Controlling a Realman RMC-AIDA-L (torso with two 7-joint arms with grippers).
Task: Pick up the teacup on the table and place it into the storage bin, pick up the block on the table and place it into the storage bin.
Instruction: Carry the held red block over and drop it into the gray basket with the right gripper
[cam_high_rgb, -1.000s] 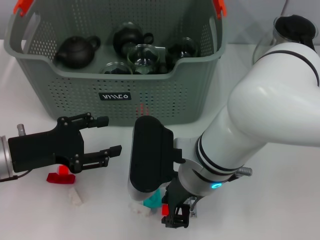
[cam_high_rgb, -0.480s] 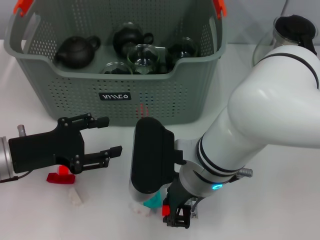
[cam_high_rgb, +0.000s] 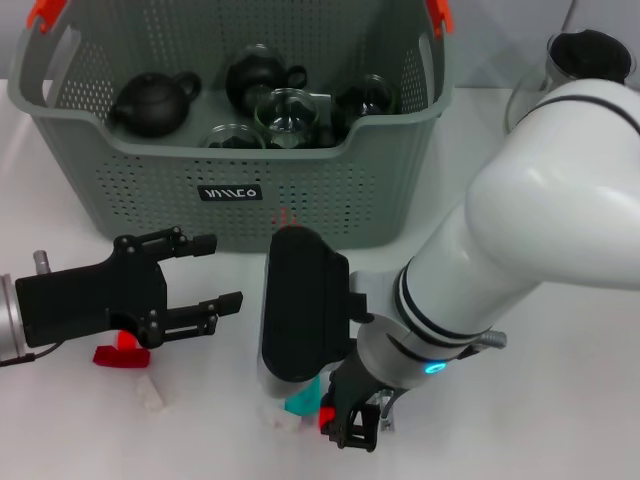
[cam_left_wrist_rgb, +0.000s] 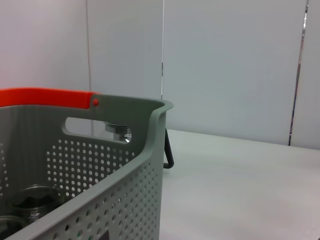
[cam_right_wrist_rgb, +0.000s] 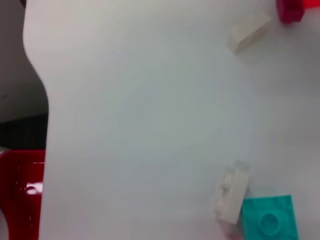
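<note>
The grey storage bin (cam_high_rgb: 330, 190) stands at the back, and its rim and orange-red handle also show in the left wrist view (cam_left_wrist_rgb: 125, 170). Glass cups (cam_high_rgb: 285, 110) and dark teapots (cam_high_rgb: 152, 100) sit inside it; a teacup on the table is out of view. A teal block (cam_high_rgb: 301, 402) lies near the front edge beside a white block (cam_high_rgb: 272, 413). Both show in the right wrist view, teal block (cam_right_wrist_rgb: 270, 220) and white block (cam_right_wrist_rgb: 231, 196). My right gripper (cam_high_rgb: 348, 430) hangs low right beside the teal block. My left gripper (cam_high_rgb: 226, 270) is open and empty, in front of the bin.
A red block (cam_high_rgb: 120, 352) and a small white block (cam_high_rgb: 150, 393) lie under my left arm. A glass pot with a black lid (cam_high_rgb: 585, 55) stands at the back right. The table's edge and a red object (cam_right_wrist_rgb: 20, 192) beyond it appear in the right wrist view.
My right arm's wrist and gripper have edged slightly up beside the teal block. The left arm has not moved.
</note>
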